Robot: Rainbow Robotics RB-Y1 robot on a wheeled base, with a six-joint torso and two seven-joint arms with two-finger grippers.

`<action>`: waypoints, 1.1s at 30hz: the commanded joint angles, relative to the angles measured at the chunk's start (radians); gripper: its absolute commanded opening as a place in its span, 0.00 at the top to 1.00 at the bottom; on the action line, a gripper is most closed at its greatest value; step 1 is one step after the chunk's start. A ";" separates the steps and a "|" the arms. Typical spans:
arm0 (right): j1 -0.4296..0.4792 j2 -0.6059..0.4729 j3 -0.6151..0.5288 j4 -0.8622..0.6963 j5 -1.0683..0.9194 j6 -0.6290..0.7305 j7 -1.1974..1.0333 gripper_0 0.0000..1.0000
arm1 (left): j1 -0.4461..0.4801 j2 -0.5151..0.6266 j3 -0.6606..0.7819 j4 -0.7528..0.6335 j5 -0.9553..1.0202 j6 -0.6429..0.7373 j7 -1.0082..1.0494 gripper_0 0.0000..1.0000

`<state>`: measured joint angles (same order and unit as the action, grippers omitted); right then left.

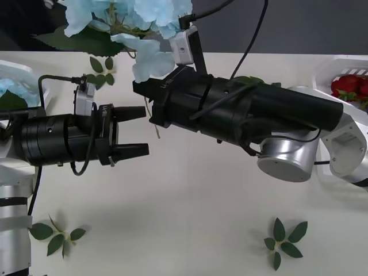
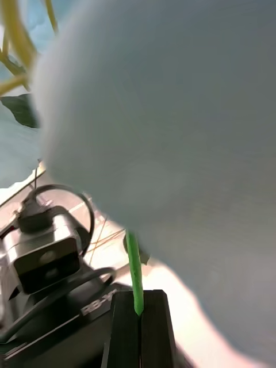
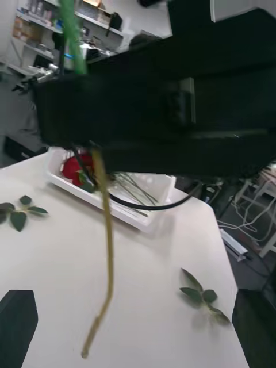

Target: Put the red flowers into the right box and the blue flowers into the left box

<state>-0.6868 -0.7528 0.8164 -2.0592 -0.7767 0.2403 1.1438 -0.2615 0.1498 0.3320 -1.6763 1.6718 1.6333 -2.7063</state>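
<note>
From the front, the white surface (image 1: 190,201) carries two bloomless leaf sprigs near its near edge, one toward the left corner (image 1: 56,236) and one toward the right (image 1: 284,241). The right box (image 1: 339,69) sits at the far right corner with red flowers (image 1: 348,85) lying inside it. The left box (image 1: 20,72) is at the left edge, partly hidden behind the left arm, and pale blue petals show in it. A blue flower (image 1: 129,23) is lifted above the far middle of the surface, its head and large leaves blocking the far edge there. The right arm stretches across the middle, and its bulk covers the right claw (image 1: 142,91), which sits at the base of the bloom. The left claw (image 1: 133,131) faces it from the left, just beside it, its two black fingers spread moderately with nothing between them.

In the right wrist view, the right claw (image 2: 139,322) is pressed closed on the thin green stem (image 2: 134,270) of the blue flower, whose blurred pale head (image 2: 172,144) looms close above.

In the left wrist view, the left claw (image 3: 138,328) stands wide and empty. The dark body of the right arm (image 3: 172,98) blocks the upper part, and a yellowish stem end (image 3: 105,253) dangles below it over the surface. Behind, the right box (image 3: 144,215) holds a red flower (image 3: 77,167), with leaf sprigs lying on either side.
</note>
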 commanded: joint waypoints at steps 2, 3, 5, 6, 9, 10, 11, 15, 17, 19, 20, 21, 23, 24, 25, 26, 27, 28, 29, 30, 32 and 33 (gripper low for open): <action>-0.033 -0.005 0.015 -0.018 -0.010 -0.016 -0.041 1.00 | -0.054 0.001 0.002 -0.010 -0.041 -0.024 0.001 0.00; -0.033 -0.005 0.018 -0.018 -0.010 -0.022 -0.042 1.00 | -0.054 0.001 0.001 -0.011 -0.043 -0.024 0.001 0.00; -0.033 0.000 0.021 -0.018 -0.012 -0.030 -0.044 1.00 | -0.054 0.001 -0.004 -0.010 -0.043 -0.024 0.001 0.00; -0.033 0.001 0.021 -0.018 -0.012 -0.033 -0.044 1.00 | -0.056 -0.001 -0.011 -0.008 -0.043 -0.026 0.001 0.00; -0.033 0.007 0.021 -0.018 -0.009 -0.033 -0.044 1.00 | -0.062 -0.003 -0.034 0.003 -0.043 -0.030 0.001 0.00; -0.033 0.010 0.021 -0.018 -0.007 -0.033 -0.044 1.00 | -0.062 -0.001 -0.041 0.006 -0.043 -0.032 0.001 0.00; -0.033 0.010 0.021 -0.018 -0.007 -0.035 -0.044 1.00 | -0.062 -0.003 -0.044 0.009 -0.043 -0.032 0.001 0.00; -0.033 0.012 0.021 -0.018 0.000 -0.036 -0.045 1.00 | -0.062 -0.001 -0.048 0.038 -0.035 -0.033 0.001 0.45; -0.033 0.012 0.021 -0.018 0.000 -0.036 -0.047 1.00 | -0.062 -0.001 -0.051 0.073 -0.020 -0.033 0.001 0.77; -0.033 0.012 0.021 -0.018 -0.001 -0.036 -0.047 1.00 | -0.064 -0.001 -0.054 0.093 -0.012 -0.033 0.001 0.95; -0.033 0.012 0.021 -0.018 -0.001 -0.036 -0.049 1.00 | -0.064 -0.003 -0.056 0.098 -0.010 -0.033 0.001 0.99; -0.033 0.012 0.021 -0.018 -0.001 -0.036 -0.047 1.00 | -0.064 -0.003 -0.057 0.098 -0.010 -0.035 0.001 0.99; -0.033 0.012 0.021 -0.018 -0.001 -0.036 -0.049 1.00 | -0.064 -0.001 -0.057 0.098 -0.009 -0.036 0.001 1.00; -0.033 0.012 0.021 -0.018 -0.001 -0.035 -0.050 1.00 | -0.065 -0.001 -0.057 0.098 -0.007 -0.036 0.001 1.00; -0.033 0.012 0.021 -0.018 -0.001 -0.035 -0.050 1.00 | -0.065 -0.001 -0.057 0.098 -0.006 -0.036 0.001 1.00; -0.031 0.012 0.021 -0.018 -0.001 -0.036 -0.050 1.00 | -0.065 -0.001 -0.057 0.098 -0.006 -0.036 0.001 1.00; -0.033 0.012 0.021 -0.018 -0.001 -0.036 -0.050 1.00 | -0.065 -0.001 -0.057 0.098 -0.004 -0.036 0.001 1.00; -0.033 0.012 0.021 -0.018 -0.001 -0.035 -0.053 1.00 | -0.065 -0.001 -0.057 0.098 -0.003 -0.036 0.001 1.00; -0.033 0.012 0.021 -0.018 -0.003 -0.036 -0.055 1.00 | -0.067 -0.001 -0.057 0.098 -0.001 -0.036 0.001 1.00; -0.033 0.012 0.021 -0.018 -0.003 -0.036 -0.055 1.00 | -0.068 -0.001 -0.057 0.098 0.000 -0.036 0.001 1.00; -0.031 0.012 0.021 -0.018 -0.004 -0.036 -0.058 1.00 | -0.067 -0.001 -0.057 0.098 0.003 -0.036 0.001 1.00; -0.031 0.010 0.021 -0.018 -0.004 -0.036 -0.059 1.00 | -0.067 -0.001 -0.057 0.098 0.005 -0.036 0.001 1.00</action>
<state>-0.6934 -0.7528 0.8503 -2.0592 -0.7798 0.2111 1.1253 -0.2980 0.1496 0.2777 -1.5597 1.6530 1.6063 -2.7063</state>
